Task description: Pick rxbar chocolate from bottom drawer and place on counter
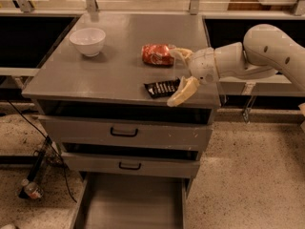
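The rxbar chocolate (162, 88), a flat black wrapper with white lettering, lies flat on the counter (109, 70) near its front right edge. My gripper (179, 75) is just right of the bar and open. One cream finger (184, 91) slants down past the bar's right end, and the other finger (180, 55) is up by the red can; neither is clamped on the bar. Below, the bottom drawer (133, 204) is pulled out, and the part of its grey floor that shows is bare.
A red can (157, 54) lies on its side just behind the bar. A white bowl (88, 41) sits at the counter's back left. Two grey drawers with black handles (124, 132) are shut. A bottle (31, 190) and cables lie on the floor at the left.
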`<state>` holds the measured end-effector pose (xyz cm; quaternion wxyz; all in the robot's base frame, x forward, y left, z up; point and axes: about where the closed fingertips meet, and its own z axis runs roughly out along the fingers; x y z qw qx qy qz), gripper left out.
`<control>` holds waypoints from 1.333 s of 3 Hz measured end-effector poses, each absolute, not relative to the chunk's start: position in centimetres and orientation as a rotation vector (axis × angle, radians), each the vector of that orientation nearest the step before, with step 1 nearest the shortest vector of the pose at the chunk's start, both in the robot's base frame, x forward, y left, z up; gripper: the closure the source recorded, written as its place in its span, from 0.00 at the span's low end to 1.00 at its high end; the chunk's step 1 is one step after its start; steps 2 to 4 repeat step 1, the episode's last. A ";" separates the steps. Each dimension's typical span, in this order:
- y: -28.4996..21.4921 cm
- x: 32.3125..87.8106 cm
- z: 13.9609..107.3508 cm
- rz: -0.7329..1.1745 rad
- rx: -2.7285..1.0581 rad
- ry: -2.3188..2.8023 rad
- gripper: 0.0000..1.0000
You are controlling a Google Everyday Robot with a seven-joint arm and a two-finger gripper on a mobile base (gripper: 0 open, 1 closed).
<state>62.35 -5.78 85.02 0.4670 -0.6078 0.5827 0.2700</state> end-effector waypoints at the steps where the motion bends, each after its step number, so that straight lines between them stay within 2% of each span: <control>1: -5.8 62.4 85.0 0.663 -1.491 1.430 0.00; 4: -5.8 62.4 85.0 0.663 -1.491 1.430 0.00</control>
